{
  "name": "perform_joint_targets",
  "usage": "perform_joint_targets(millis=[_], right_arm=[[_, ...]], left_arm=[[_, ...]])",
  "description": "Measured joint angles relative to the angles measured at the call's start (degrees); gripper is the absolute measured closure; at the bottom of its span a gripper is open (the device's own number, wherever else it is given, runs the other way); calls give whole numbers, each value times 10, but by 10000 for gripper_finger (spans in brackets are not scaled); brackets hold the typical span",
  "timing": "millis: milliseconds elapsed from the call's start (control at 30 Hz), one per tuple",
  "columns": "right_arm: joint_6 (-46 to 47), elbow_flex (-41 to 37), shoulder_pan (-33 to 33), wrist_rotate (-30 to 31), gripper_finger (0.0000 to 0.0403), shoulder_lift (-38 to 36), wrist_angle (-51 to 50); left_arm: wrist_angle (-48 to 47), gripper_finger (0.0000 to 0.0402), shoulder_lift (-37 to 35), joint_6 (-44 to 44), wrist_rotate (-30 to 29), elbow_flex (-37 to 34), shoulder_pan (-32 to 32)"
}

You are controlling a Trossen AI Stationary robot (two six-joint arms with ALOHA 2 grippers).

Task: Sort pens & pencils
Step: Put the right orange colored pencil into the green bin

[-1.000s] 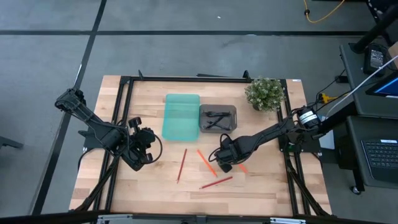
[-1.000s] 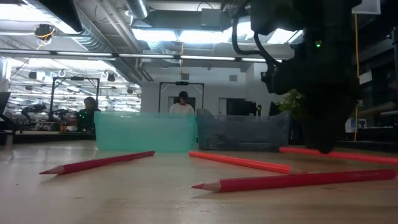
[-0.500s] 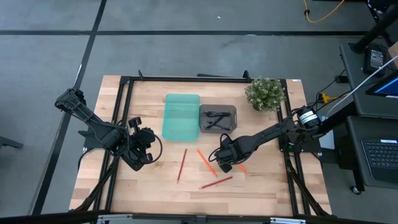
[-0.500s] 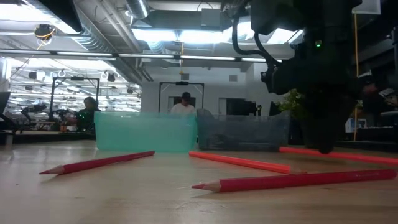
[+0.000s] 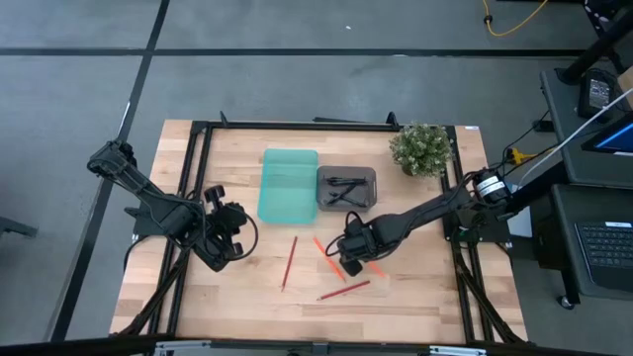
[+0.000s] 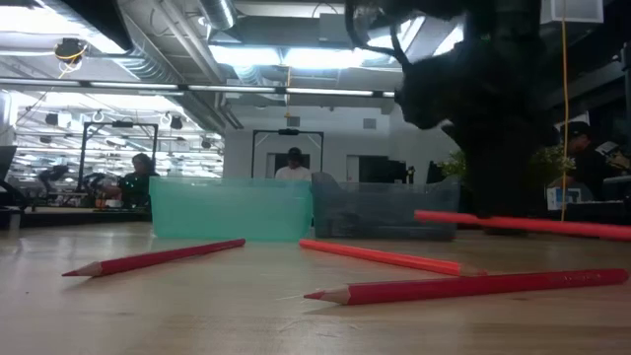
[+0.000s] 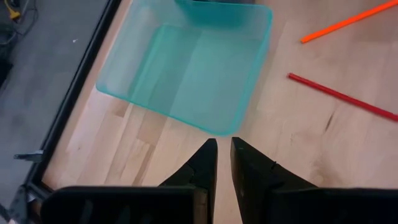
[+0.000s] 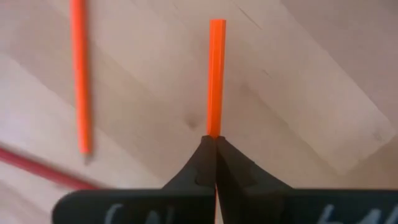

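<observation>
Light wooden slatted surface (image 5: 415, 297), black metal frame round it.

Item: right claw (image 8: 214, 144), near the middle of the surface, in front of the grey tray. Fingers pinched tight on one bright orange pencil (image 8: 216, 78), which sticks straight out past the tips; in the low view the same stick (image 6: 523, 224) hangs level, lifted clear of the wood.

Item: left claw (image 7: 222, 163), at the left side of the surface, apart from all the sticks. Its two dark fingers stand close with a thin gap between them, gripping nothing (the teal tray lies just ahead of them).

Item: translucent teal plastic tray (image 5: 288, 185), rectangular, towards the back of the surface; nothing visible inside it.

Item: translucent grey plastic tray (image 5: 346, 187), touching the teal one on its right side; several black pens (image 5: 343, 190) lie tangled inside.

Item: thin red pencil (image 5: 288, 263), lying alone in front of the teal tray, nearly front to back.

Item: second orange pencil (image 5: 327, 255), loose on the wood, slanted, just left of the right claw.

Item: longer red pencil (image 5: 344, 290), nearest the front edge, slightly slanted, sharpened tip to the left in the low view.

Item: small green potted plant (image 5: 421, 148), at the back right corner.

Background (low view): a person (image 6: 293, 168) beyond the trays, another person (image 6: 139, 175) at far left.
</observation>
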Motion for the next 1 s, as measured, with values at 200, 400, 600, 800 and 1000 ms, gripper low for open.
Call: perform_joint_targets(millis=[200,400,600,800,1000], right_arm=[[-31,50,-18,15,402,0,-6],[-88,112,-49,26,402,3,-14],[-172,224,-91,21,403,60,-38],[-268,410,-137,3,403,163,-128],[-337,620,-180,-10,403,274,-247]], left_arm=[[-24,360,0,0,-2,0,0],[-58,360,0,0,-3,0,0],[-90,360,0,0,-4,0,0],[-130,360,0,-5,-14,0,0],[-129,360,-3,11,-14,0,0]])
